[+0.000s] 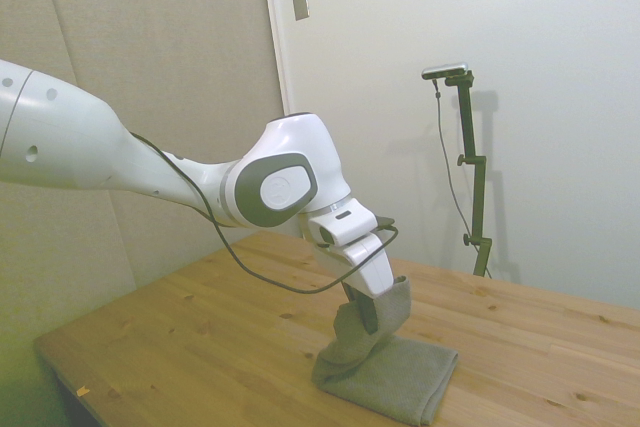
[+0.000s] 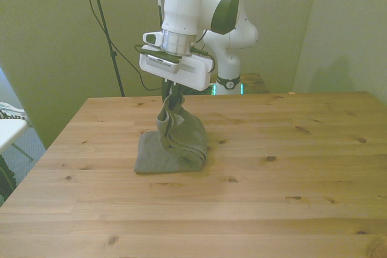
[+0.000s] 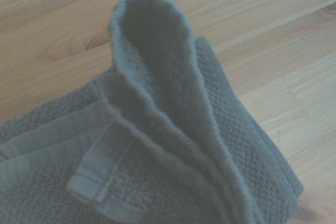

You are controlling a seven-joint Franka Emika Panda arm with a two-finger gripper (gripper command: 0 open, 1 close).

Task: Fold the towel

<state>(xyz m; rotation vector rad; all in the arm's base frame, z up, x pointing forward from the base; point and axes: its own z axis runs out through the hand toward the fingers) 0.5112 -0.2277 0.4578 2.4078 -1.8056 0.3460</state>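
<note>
The grey towel (image 1: 395, 372) lies on the wooden table (image 2: 272, 179), with one part pulled up into a steep peak. My gripper (image 2: 173, 96) is shut on the top of that raised part, in the front view just above the towel (image 2: 175, 140). In the side view the gripper (image 1: 370, 312) is half wrapped by the lifted cloth. The rest of the towel stays flat on the table, left of centre in the front view. From the wrist, the towel (image 3: 173, 129) shows as a thick rounded fold rising over the flat layers, with a hemmed corner below it.
Bare wood stretches across the table on the front view's right and toward its near edge. A black cable (image 1: 270, 277) loops under the arm's wrist. A white object (image 2: 9, 131) stands off the table at the front view's left.
</note>
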